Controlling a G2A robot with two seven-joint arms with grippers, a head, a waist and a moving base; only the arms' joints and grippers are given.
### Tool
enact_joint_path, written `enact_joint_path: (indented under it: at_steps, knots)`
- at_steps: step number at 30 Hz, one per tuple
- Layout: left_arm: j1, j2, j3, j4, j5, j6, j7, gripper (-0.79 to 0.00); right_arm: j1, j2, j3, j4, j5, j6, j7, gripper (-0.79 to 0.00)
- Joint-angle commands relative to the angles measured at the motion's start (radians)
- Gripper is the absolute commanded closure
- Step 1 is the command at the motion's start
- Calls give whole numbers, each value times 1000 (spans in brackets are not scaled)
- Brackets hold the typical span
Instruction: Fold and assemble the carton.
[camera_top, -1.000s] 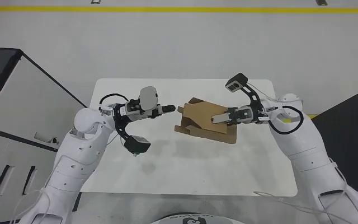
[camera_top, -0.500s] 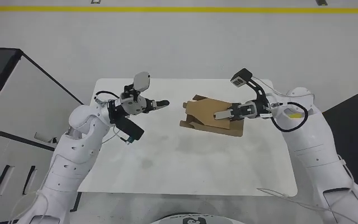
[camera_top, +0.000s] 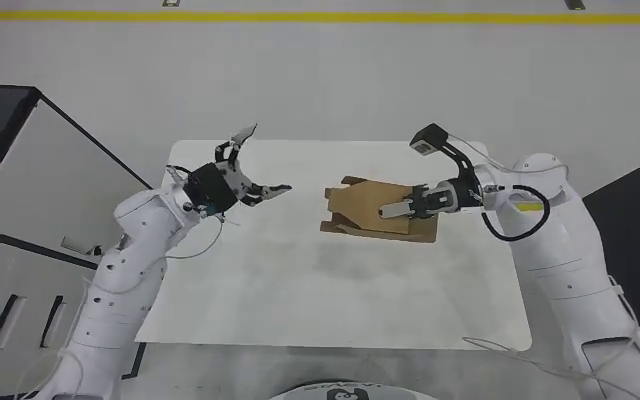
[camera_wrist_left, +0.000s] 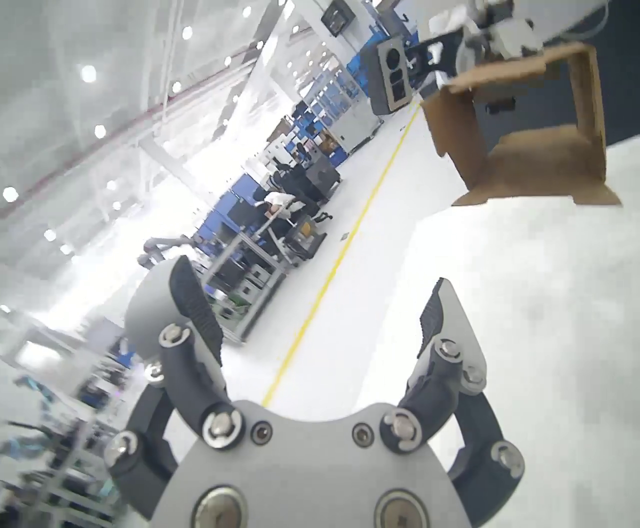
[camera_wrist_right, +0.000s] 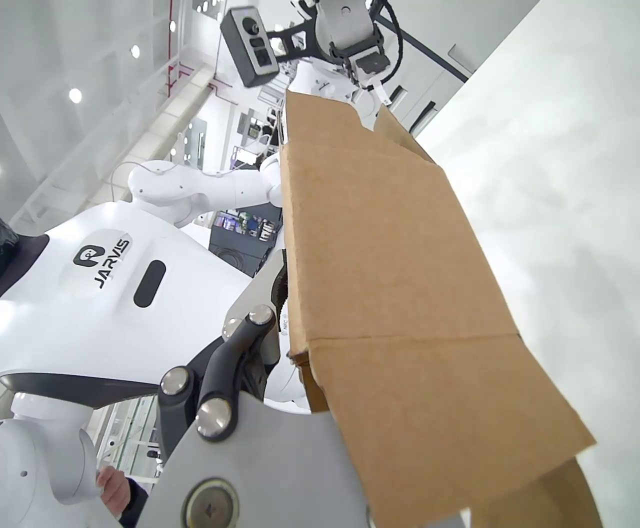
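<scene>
Left gripper: Your left gripper (camera_top: 262, 160) hangs over the far left part of the table. Its jaws are spread wide and it holds nothing. In its wrist view you see both ribbed fingers (camera_wrist_left: 192, 300) splayed, pointing across at the carton and well apart from it.
Right gripper: Your right gripper (camera_top: 392, 210) reaches in from the right and is clamped on the carton's top panel. In its wrist view one finger (camera_wrist_right: 255, 320) lies against the cardboard, and the other is hidden behind the panel.
Carton: The brown carton (camera_top: 375, 208) is held right of centre above the table, toward the far edge. It is half raised into an open sleeve. From the left wrist view you look into its open end (camera_wrist_left: 530, 150), which has short flaps at the mouth, and its lower side is held up off the table. From the right wrist view a long panel (camera_wrist_right: 380, 280) with one crease across it runs away from the camera.
Table: The white table (camera_top: 330, 300) has rounded corners and lies below the carton.
Floor: Beyond the table's far edge you see pale grey floor crossed by a yellow line (camera_top: 320, 16).
</scene>
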Motion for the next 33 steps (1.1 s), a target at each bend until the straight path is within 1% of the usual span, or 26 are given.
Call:
enact_joint_path:
  at_steps: [1,2,3,4,12,14,18,19,21,22,23,24,28,30,31,33]
  knots:
    - [-1,0,2,0,63,31,22,-785,0,0,0,1,0,-1,-1,0]
    - [-1,0,2,0,63,31,22,-785,0,0,0,1,0,-1,-1,0]
    - [-1,0,2,0,63,31,22,-459,0,0,0,1,0,-1,-1,0]
    - [-1,0,2,0,63,31,22,0,0,0,0,1,0,-1,-1,0]
    - [2,0,5,-3,55,27,17,0,0,0,0,1,0,-1,-1,0]
    - [3,2,8,-13,43,-23,-12,0,-10,0,-2,-16,-25,5,-32,0]
    - [-9,10,14,-31,-35,-234,-76,0,-17,6,9,-21,-65,7,-45,0]
    - [-11,11,14,-34,-59,-262,-91,0,-17,7,11,-19,-68,6,-44,0]
    - [-7,9,21,-35,-120,-283,-136,0,-15,8,13,-15,-75,1,-46,0]
    - [-8,8,27,-43,-140,-289,-164,0,-14,8,12,-13,-76,-4,-47,0]
    - [-19,8,28,-68,-126,-273,-190,0,-11,8,11,-11,-75,-8,-48,0]
    - [-25,8,25,-80,-109,-253,-195,0,-9,7,12,-9,-75,-12,-52,0]
    - [-25,8,25,-80,-109,-253,-195,0,-9,7,12,-9,-75,-12,-52,0]
    - [-13,7,44,-96,-107,-249,-223,0,-11,7,12,-11,-75,-11,-61,0]
    - [-12,7,55,-109,-101,-247,-242,0,-19,6,11,-19,-73,-6,-87,0]
    - [-7,2,76,-109,-145,-234,-243,0,-25,6,9,-25,-71,0,-110,0]
